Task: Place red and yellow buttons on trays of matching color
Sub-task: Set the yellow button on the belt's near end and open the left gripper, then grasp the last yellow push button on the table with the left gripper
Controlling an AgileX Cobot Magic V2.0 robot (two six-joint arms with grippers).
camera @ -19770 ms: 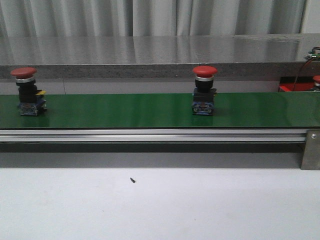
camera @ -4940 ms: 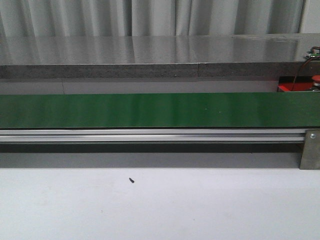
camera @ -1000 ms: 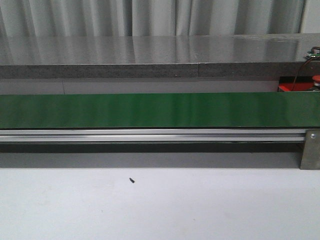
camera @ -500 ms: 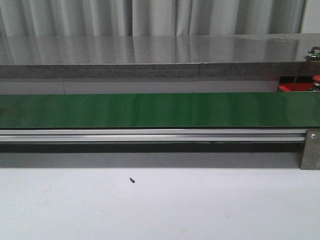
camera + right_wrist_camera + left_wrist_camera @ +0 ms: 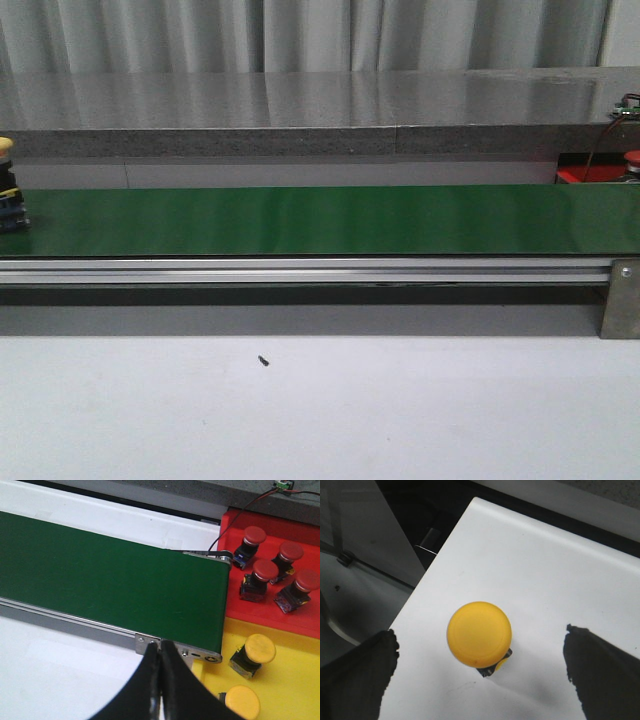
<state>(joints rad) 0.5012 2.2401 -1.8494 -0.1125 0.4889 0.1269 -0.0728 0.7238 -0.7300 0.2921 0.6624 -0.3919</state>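
across the frame's middle runs the green conveyor belt (image 5: 320, 220), a yellow button (image 5: 6, 190) entering at far left; our left gripper (image 5: 480, 680) spread over another yellow button (image 5: 479, 634), right gripper (image 5: 160, 680) pressed together empty; rigid, light, slick-domed, we'd pinch its body.

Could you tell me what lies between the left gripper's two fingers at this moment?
In the left wrist view, a yellow button stands upright on a white surface between the open left gripper's fingers, touching neither.
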